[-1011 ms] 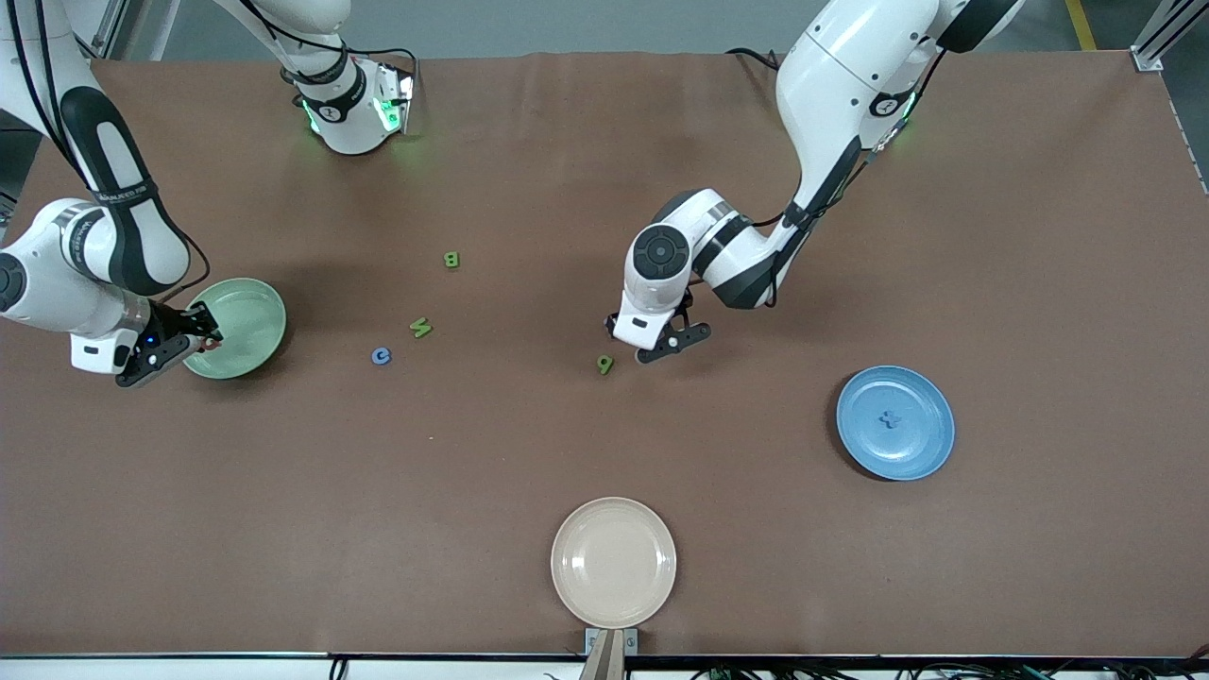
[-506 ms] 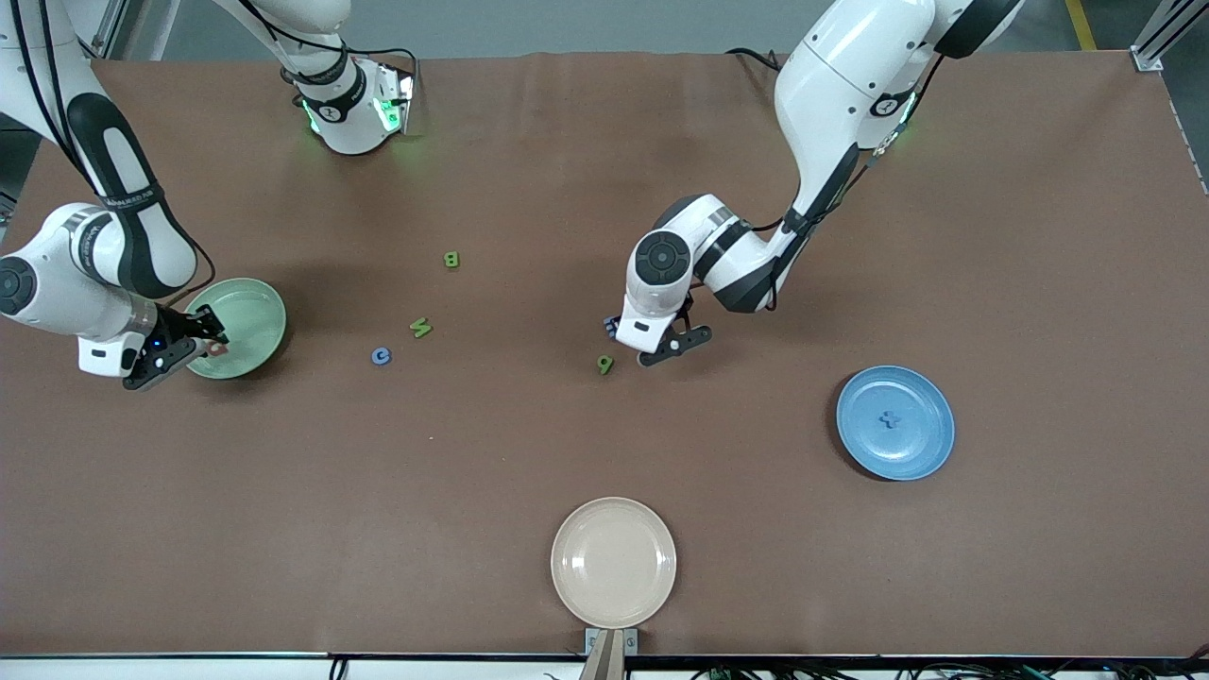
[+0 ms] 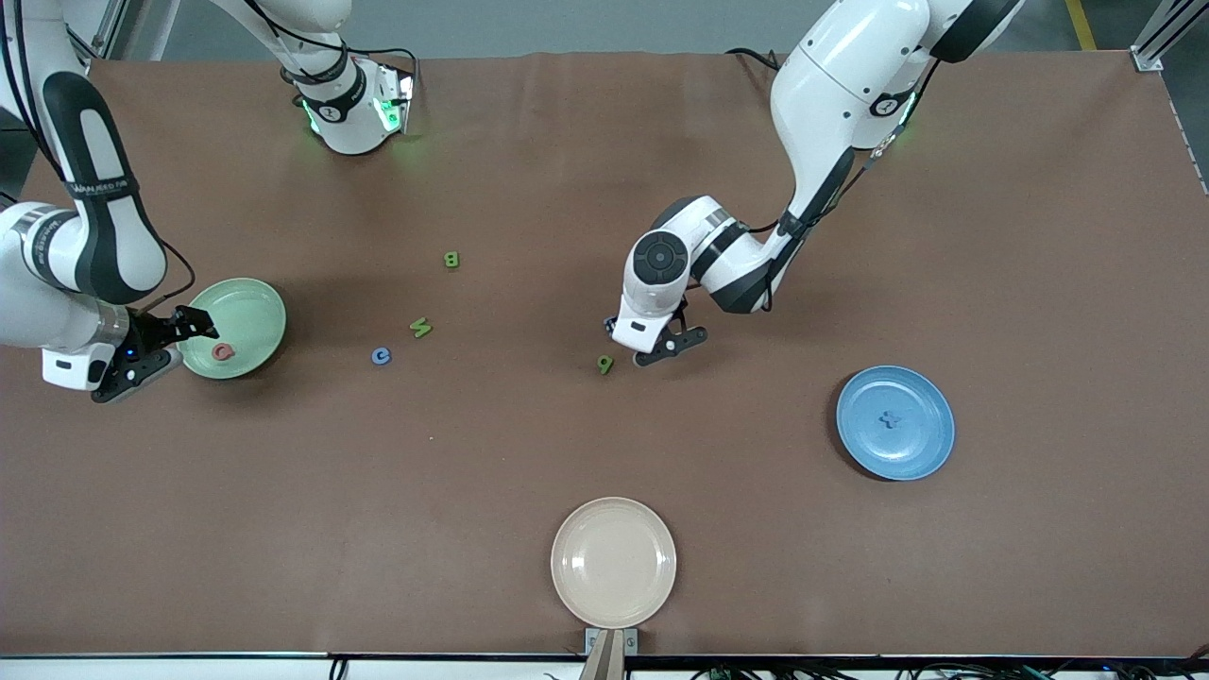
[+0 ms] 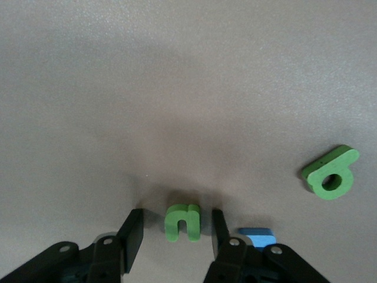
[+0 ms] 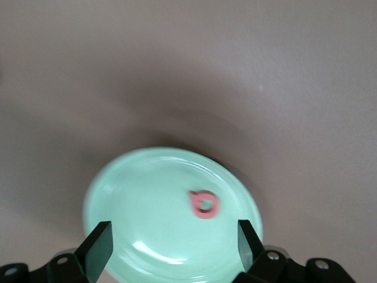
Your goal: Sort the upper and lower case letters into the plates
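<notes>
The left gripper (image 4: pixel 174 233), fingers apart, straddles a small green foam lowercase n (image 4: pixel 182 222) lying flat on the brown table (image 3: pixel 850 567), its legs pointing toward the wrist. The right gripper (image 5: pixel 175 247), fingers apart, hovers at the edge of the pale mint green plate (image 5: pixel 135 200), which holds a pink letter (image 5: pixel 205 204).

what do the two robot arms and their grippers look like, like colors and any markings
Both arms are glossy white with rounded shells, black joint bands and thin black cables along them. Green lights glow on the bases. The left gripper and right gripper have white bodies and black two-finger tips. The left arm's wrist bears a round black cap.
</notes>
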Robot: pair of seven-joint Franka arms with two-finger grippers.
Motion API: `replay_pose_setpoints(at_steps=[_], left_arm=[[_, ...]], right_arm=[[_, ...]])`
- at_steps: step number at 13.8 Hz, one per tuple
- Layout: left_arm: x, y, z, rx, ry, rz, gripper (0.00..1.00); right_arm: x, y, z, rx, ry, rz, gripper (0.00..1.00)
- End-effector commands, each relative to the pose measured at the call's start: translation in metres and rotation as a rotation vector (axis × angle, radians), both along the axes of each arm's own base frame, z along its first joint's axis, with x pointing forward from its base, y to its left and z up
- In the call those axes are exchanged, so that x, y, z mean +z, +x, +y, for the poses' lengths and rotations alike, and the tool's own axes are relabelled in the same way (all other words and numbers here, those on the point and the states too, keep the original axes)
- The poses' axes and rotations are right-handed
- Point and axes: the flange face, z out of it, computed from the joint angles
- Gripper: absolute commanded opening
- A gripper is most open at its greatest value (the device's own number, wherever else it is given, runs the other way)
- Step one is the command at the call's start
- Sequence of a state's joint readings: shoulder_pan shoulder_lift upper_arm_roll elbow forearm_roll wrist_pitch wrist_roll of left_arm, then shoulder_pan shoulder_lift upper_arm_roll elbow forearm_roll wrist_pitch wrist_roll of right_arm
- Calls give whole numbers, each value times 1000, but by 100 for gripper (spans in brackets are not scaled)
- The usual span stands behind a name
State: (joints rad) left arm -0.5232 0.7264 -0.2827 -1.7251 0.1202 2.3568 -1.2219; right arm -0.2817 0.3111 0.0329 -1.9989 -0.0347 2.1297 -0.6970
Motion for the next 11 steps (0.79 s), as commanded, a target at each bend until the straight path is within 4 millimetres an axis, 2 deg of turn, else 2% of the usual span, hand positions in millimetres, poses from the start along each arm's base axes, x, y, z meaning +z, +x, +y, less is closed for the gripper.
replay_pose_setpoints(at_steps=[1, 3, 5, 6, 7, 9, 11], left_arm=[[-4, 1, -1, 2, 11, -11, 24], [0, 5, 0, 1, 6, -17, 1], [12, 14, 5, 9, -2, -34, 0], [32, 26, 9, 22, -8, -58, 0], [54, 40, 20, 43, -10, -80, 0], [91, 72, 66, 22, 17, -82, 0], [111, 99, 120, -25, 50, -53, 0]], right_arm=[[24, 0, 65, -167, -19, 1, 94], [19, 0, 99, -288, -2, 16, 97], [8, -6, 137, -369, 36, 39, 99], [4, -8, 155, -413, 36, 39, 100], [-4, -12, 177, -459, 20, 26, 100], [-23, -27, 213, -547, -4, -11, 100], [-39, -40, 235, -574, -8, -50, 100]])
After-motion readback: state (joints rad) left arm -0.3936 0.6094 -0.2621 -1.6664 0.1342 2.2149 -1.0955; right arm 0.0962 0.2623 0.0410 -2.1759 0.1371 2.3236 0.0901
